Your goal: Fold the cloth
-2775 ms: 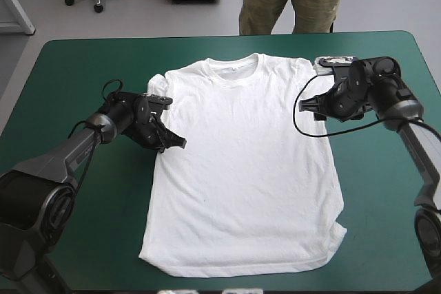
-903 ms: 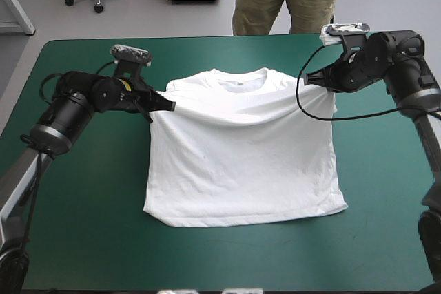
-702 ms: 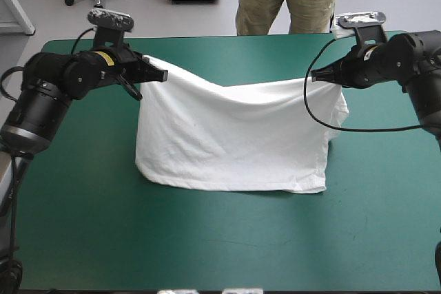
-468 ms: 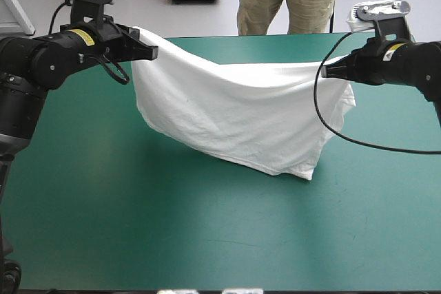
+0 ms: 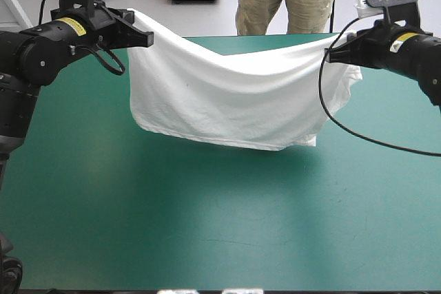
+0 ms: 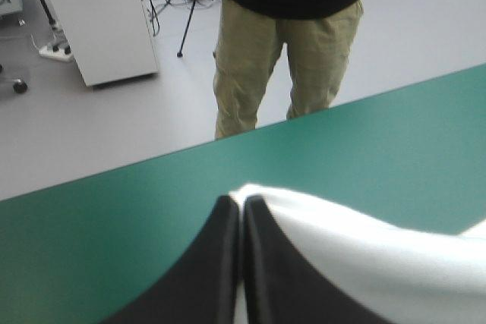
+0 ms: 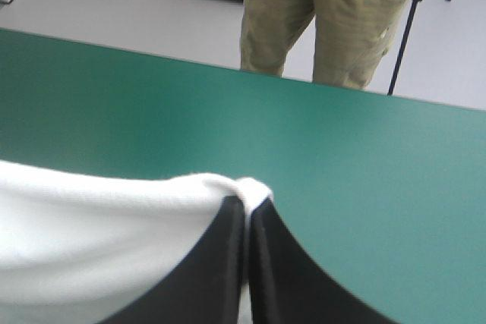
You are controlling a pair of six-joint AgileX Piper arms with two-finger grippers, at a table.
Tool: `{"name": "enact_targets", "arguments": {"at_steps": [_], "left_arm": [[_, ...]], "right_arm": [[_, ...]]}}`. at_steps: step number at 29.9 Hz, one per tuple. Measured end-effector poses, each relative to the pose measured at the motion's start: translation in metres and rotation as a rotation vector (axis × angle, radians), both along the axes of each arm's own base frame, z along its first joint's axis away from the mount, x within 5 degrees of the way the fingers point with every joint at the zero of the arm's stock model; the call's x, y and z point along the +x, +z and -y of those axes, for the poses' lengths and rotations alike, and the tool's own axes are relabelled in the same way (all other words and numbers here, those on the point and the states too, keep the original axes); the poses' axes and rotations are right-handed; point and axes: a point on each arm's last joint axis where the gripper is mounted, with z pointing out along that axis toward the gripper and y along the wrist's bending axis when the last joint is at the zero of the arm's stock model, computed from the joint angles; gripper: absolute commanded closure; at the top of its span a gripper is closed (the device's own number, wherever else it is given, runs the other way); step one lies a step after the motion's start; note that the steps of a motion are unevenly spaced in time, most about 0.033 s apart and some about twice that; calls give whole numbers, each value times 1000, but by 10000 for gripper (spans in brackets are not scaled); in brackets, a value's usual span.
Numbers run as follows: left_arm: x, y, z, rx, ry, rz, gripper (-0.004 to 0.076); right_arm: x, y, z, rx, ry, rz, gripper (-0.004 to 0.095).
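Observation:
The white T-shirt [image 5: 227,98] hangs in the air between both arms, sagging in the middle, its lower hem close above the teal-green table [image 5: 207,225]. My left gripper [image 5: 147,36] is raised at the far left and shut on one upper corner. My right gripper [image 5: 329,55] is raised at the far right and shut on the other corner. In the left wrist view the black fingers [image 6: 228,248] meet in an arch with the white T-shirt [image 6: 364,256] pinched between them. The right wrist view shows my fingers [image 7: 231,256] together, with the T-shirt [image 7: 99,233] draped over their tips.
The teal-green cover [image 5: 83,191] stretches bare in front of the hanging T-shirt, out to the near edge. The right arm's black cable [image 5: 344,125] loops down beside the shirt's right side.
The T-shirt lay flat earlier. Both grippers have gripped it by the shoulders, risen and drawn apart toward the far edge, lifting the shirt until it hangs off the table.

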Motion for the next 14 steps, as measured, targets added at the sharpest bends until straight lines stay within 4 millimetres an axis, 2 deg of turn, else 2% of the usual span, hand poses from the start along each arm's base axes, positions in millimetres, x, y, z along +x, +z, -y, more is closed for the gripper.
{"name": "enact_targets", "arguments": {"at_steps": [8,14], "left_arm": [[50,-11,11,23,39,199,733],[87,-30,22,25,38,283,733]], "right_arm": [[68,-15,-5,-46,-39,249,925],[91,-20,-9,-47,-40,321,925]]}}
